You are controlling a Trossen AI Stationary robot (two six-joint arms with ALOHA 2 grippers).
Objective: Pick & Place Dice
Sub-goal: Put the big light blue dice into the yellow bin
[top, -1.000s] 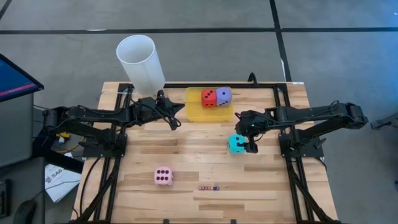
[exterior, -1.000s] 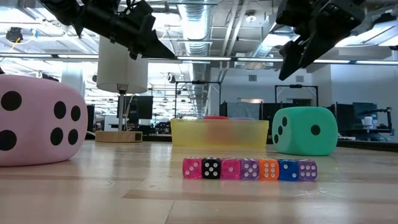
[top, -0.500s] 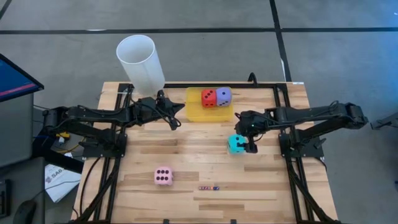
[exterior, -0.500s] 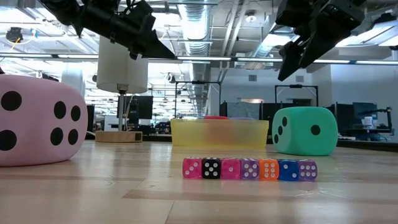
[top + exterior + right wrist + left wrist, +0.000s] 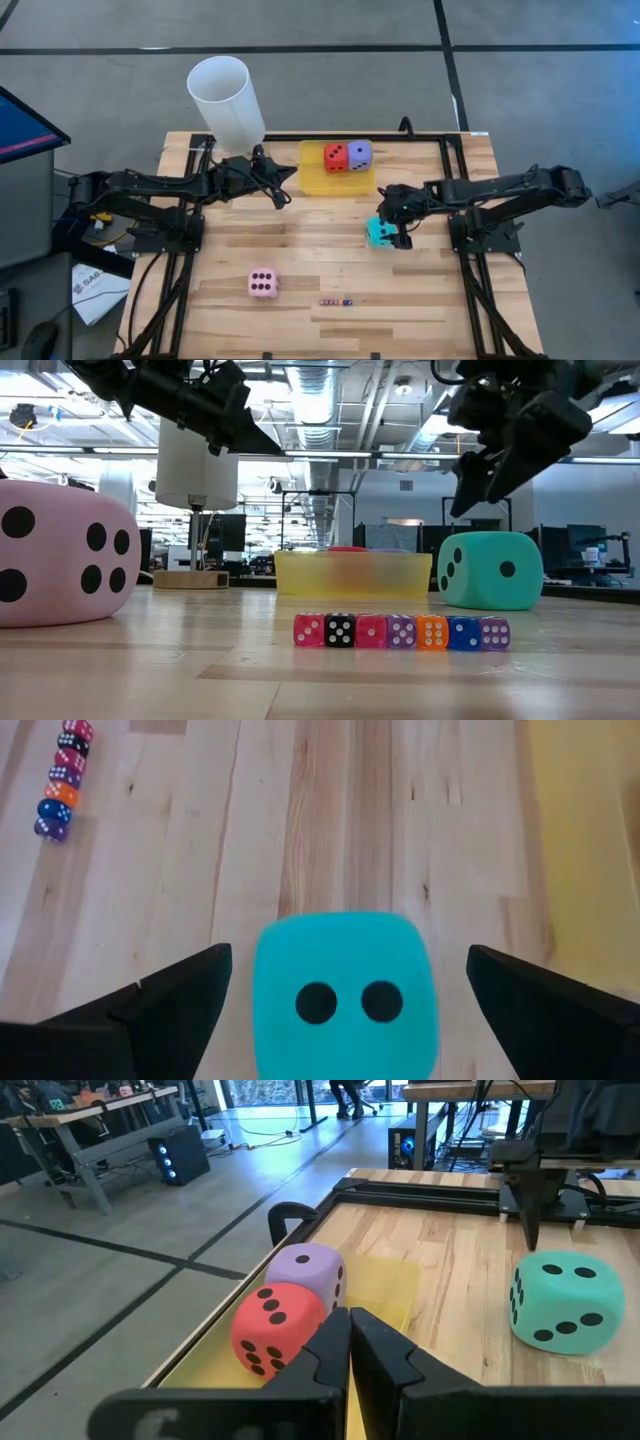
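The cyan die (image 5: 378, 233) rests flat on the wooden table, right of centre. My right gripper (image 5: 392, 226) hangs open just above it, slanting down from the table's right; in the right wrist view its two fingers (image 5: 170, 995) stand wide on either side of the cyan die (image 5: 345, 995) without touching it. The red die (image 5: 335, 156) and the purple die (image 5: 359, 153) sit in the yellow tray (image 5: 312, 182) at the far edge. The pink die (image 5: 263, 283) lies near the front left. My left gripper (image 5: 290, 174) is shut, held in the air just left of the tray.
A tall white cylinder (image 5: 228, 105) stands at the far left corner. A row of tiny dice (image 5: 336, 301) lies near the front edge, seen close in the low view as tiny dice (image 5: 400, 631). Bare wood stretches between the pink die and the cyan die.
My right gripper has sunk toward the cyan die, still wide open, without turning. The dice have not moved.
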